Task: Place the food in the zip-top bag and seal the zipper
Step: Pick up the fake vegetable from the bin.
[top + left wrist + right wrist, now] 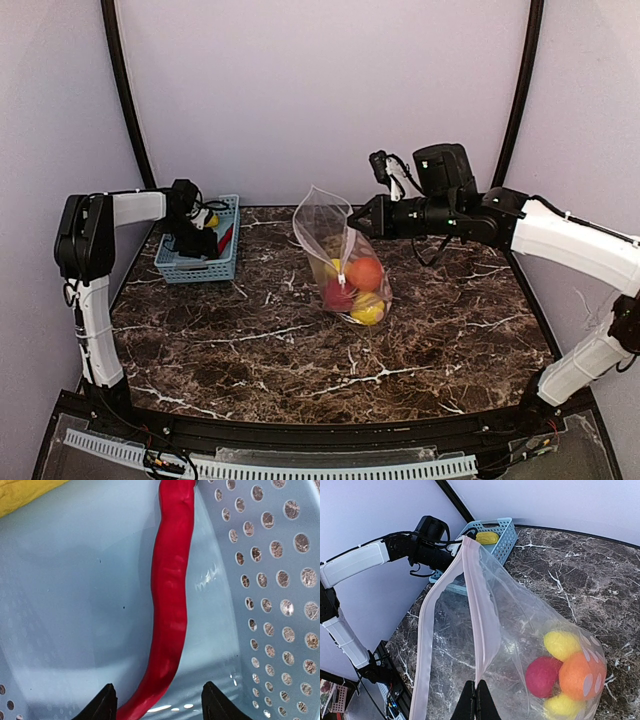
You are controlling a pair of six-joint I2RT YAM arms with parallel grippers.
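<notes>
Table (250, 350): dark brown marble-patterned top with white veining and a black rim at the near edge. Two items stand directly on it. Basket (195, 270): blue-grey perforated plastic, far-left corner by the back wall. Zip-top bag (318, 225): clear, white-dotted, near centre, lower end resting on the top, mouth raised, well apart from the basket.

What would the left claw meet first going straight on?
Likely the long red chili, lying in line between the fingers of the left claw on the basket floor; depth is unclear.
</notes>
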